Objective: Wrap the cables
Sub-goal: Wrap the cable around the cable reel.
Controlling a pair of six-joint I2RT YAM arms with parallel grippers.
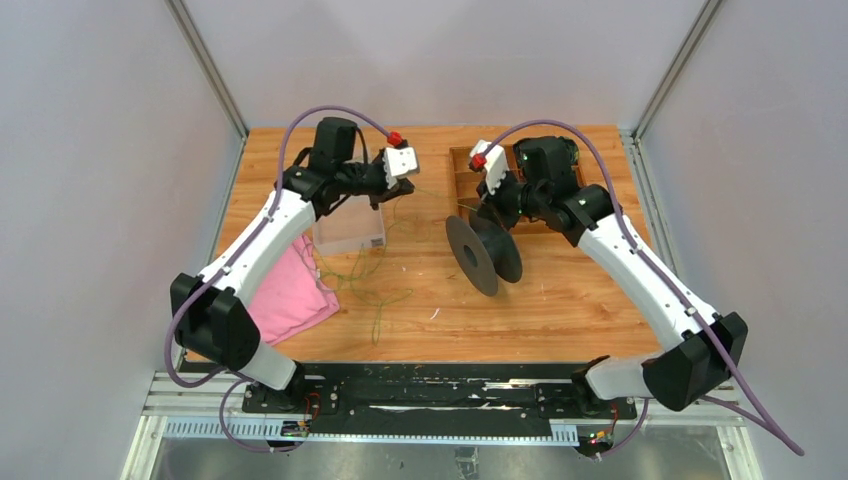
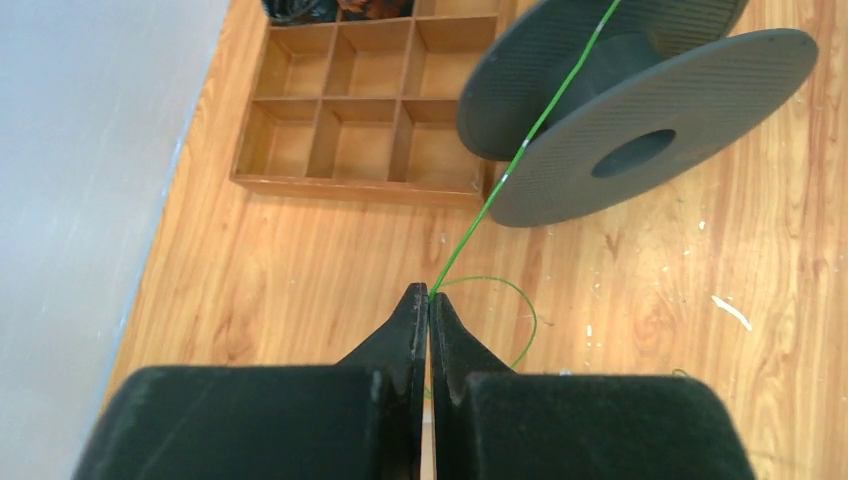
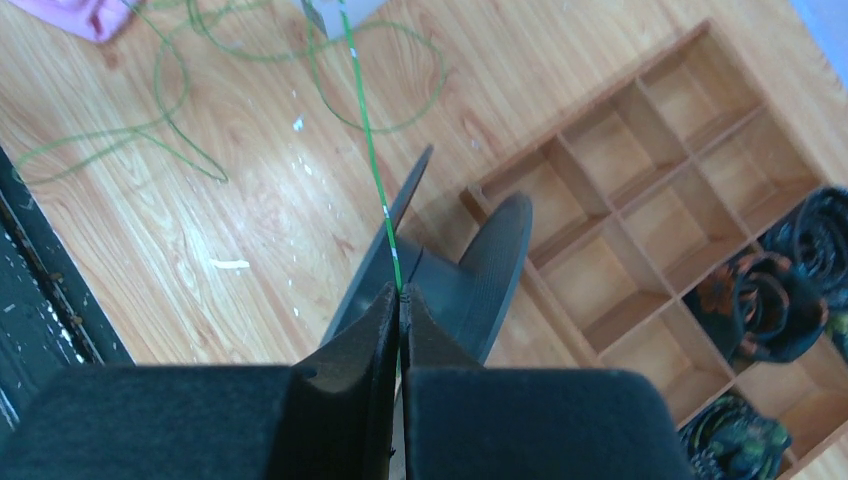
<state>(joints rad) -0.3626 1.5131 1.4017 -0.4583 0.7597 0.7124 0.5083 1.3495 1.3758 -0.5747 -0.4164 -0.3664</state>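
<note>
A thin green cable (image 2: 500, 185) runs taut from my left gripper (image 2: 430, 293) toward the black spool (image 2: 640, 100). The left gripper is shut on the cable at its fingertips. In the right wrist view the same cable (image 3: 368, 140) leads straight into my right gripper (image 3: 400, 292), which is also shut on it just above the spool (image 3: 480, 270). From above, the left gripper (image 1: 400, 190) and right gripper (image 1: 487, 205) hold the line stretched between them, with the spool (image 1: 485, 250) lying on its side below the right one. Loose cable loops (image 1: 370, 280) lie on the table.
A wooden compartment tray (image 3: 650, 200) sits at the back right, holding dark coiled bundles in some cells. A clear plastic box (image 1: 350, 225) stands under the left arm, and a pink cloth (image 1: 290, 295) lies at the left. White specks dot the wooden tabletop.
</note>
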